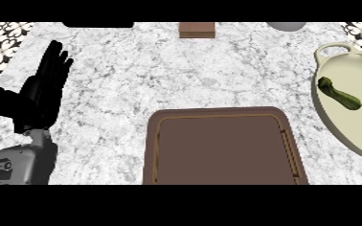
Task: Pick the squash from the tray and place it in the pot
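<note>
**A:** Nearest us sits the brown tray (222,148), broad and flat at the near middle of the marble counter (176,72). I see nothing on it.

**B:** So where is the squash?

**A:** In the cream pot (350,72) at the right, which the view's edge partly cuts off. The squash (338,93) lies on the pot's floor, well apart from the tray.

**B:** Then the task looks done?

**A:** I judge so: it is off the tray and inside the pot, and no hand is on it. At most a pull-back of the arms may be left.

**B:** And the hands?

**A:** The left hand (42,93) shows at the left edge, fingers straight and pointing far, holding nothing, resting. The right hand shows nowhere.

**B:** How does the squash look?

**A:** Dark green, long and slim, slightly bent, lying slantwise with one end farther and to the left. It seems whole.

**B:** Anything else?

**A:** Small things along the far edge: a black object (97,24) at left, a brown block (197,29) in the middle, a grey shape (286,26) toward the right.
</note>
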You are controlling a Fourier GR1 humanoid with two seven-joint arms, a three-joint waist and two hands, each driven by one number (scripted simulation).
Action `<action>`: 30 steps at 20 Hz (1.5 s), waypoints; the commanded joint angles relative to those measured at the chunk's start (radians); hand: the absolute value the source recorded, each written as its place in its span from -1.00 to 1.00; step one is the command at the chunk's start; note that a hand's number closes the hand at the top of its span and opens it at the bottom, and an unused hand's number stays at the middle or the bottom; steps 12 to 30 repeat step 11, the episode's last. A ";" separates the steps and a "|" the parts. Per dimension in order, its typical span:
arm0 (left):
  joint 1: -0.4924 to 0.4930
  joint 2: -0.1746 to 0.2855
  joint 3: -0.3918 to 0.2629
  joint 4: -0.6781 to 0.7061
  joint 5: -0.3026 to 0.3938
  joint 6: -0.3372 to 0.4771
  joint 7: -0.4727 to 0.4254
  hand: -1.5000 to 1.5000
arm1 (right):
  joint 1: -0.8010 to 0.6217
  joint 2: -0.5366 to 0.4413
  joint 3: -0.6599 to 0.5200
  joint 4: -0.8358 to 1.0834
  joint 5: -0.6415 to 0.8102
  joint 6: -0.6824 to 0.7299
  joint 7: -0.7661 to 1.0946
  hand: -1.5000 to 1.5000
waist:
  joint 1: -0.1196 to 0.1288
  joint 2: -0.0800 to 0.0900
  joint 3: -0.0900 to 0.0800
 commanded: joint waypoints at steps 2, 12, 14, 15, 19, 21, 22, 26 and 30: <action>0.005 -0.001 0.004 -0.005 0.006 -0.006 -0.005 0.00 | 0.068 -0.065 -0.016 0.053 -0.017 0.144 -0.097 -1.00 | 0.001 0.003 0.003; -0.006 -0.006 -0.004 0.018 -0.001 -0.011 -0.005 0.00 | 0.128 -0.067 0.003 0.048 -0.013 0.148 -0.150 -1.00 | -0.005 0.002 0.004; -0.006 -0.006 -0.004 0.018 -0.001 -0.011 -0.005 0.00 | 0.128 -0.067 0.003 0.048 -0.013 0.148 -0.150 -1.00 | -0.005 0.002 0.004; -0.006 -0.006 -0.004 0.018 -0.001 -0.011 -0.005 0.00 | 0.128 -0.067 0.003 0.048 -0.013 0.148 -0.150 -1.00 | -0.005 0.002 0.004; -0.006 -0.006 -0.004 0.018 -0.001 -0.011 -0.005 0.00 | 0.128 -0.067 0.003 0.048 -0.013 0.148 -0.150 -1.00 | -0.005 0.002 0.004; -0.006 -0.006 -0.004 0.018 -0.001 -0.011 -0.005 0.00 | 0.128 -0.067 0.003 0.048 -0.013 0.148 -0.150 -1.00 | -0.005 0.002 0.004; -0.006 -0.006 -0.004 0.018 -0.001 -0.011 -0.005 0.00 | 0.128 -0.067 0.003 0.048 -0.013 0.148 -0.150 -1.00 | -0.005 0.002 0.004; -0.006 -0.006 -0.004 0.018 -0.001 -0.011 -0.005 0.00 | 0.128 -0.067 0.003 0.048 -0.013 0.148 -0.150 -1.00 | -0.005 0.002 0.004; -0.006 -0.006 -0.004 0.018 -0.001 -0.011 -0.005 0.00 | 0.128 -0.067 0.003 0.048 -0.013 0.148 -0.150 -1.00 | -0.005 0.002 0.004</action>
